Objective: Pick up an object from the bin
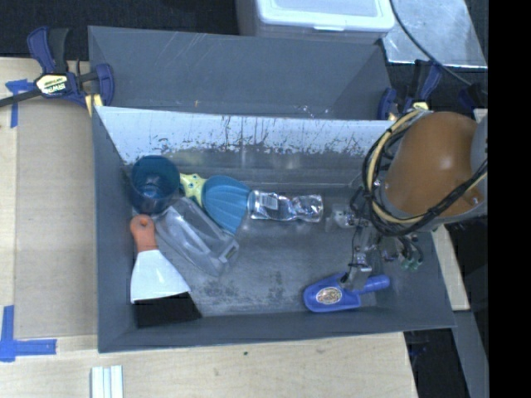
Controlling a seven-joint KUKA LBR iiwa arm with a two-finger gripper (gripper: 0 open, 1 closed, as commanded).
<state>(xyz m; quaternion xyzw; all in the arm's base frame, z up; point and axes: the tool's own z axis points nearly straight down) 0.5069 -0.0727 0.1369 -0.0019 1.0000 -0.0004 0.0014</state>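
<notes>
My gripper (358,274) hangs low at the bin's front right, under the arm's orange dome. Directly below it lies a flat blue oval thing (330,296) with a round gold emblem and a short blue handle pointing right. The gripper's tip is at or just above the right end of this blue thing, where the handle starts. A crumpled clear plastic piece (287,207) lies on the floor to the gripper's upper left.
The left half of the bin holds a dark blue cup (153,182), a light blue scrubber with a yellow part (224,202), a clear plastic container (196,239), a white scraper with an orange handle (153,270) and a black block (167,310). Bare floor lies between these and the gripper.
</notes>
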